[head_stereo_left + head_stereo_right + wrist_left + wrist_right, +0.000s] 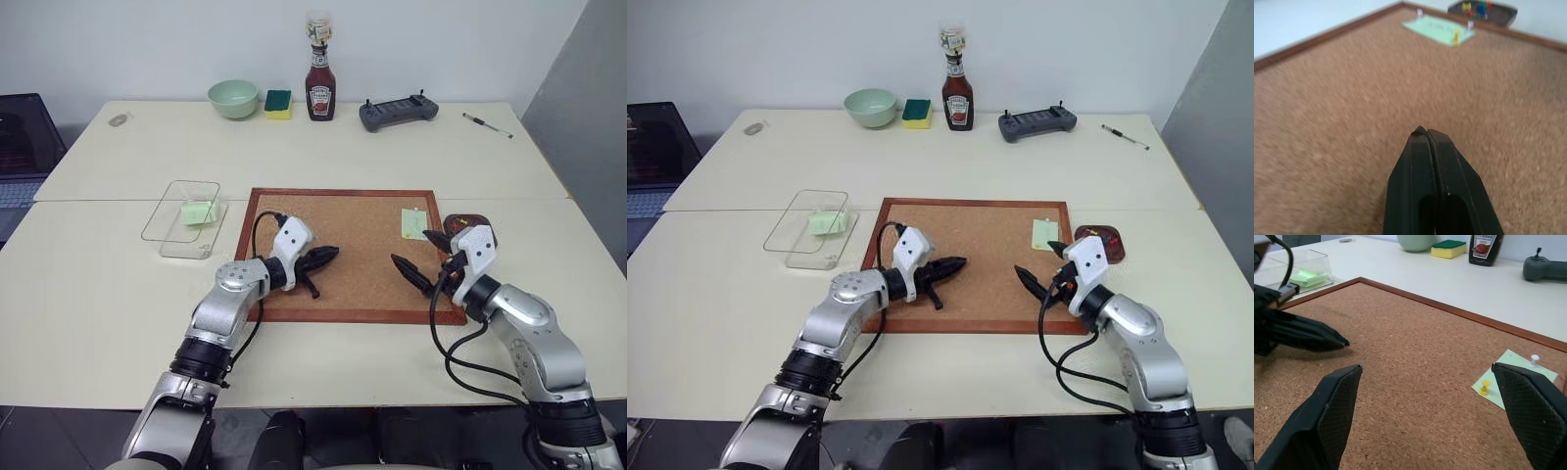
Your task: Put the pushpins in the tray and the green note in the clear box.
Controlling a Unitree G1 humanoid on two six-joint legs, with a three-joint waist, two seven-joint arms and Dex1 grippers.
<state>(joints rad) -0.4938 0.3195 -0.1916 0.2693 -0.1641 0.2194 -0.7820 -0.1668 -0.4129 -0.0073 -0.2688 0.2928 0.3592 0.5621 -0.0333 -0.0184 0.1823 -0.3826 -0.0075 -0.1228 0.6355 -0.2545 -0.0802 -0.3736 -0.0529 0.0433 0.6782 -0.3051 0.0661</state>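
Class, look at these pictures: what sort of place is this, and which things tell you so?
Probably an office or lab workspace used for tabletop trials: pale tables against a plain wall, a cork board with a pinned green note, and a laptop at one side.

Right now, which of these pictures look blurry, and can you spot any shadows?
Left wrist view: the shut left gripper is fairly sharp, the cork board smeared near it, the pinned green note far off and hazy. Right wrist view: the open right gripper fingers are fairly sharp, the yellow pushpin fairly crisp. Left eye view: a faint shadow lies under the left gripper.
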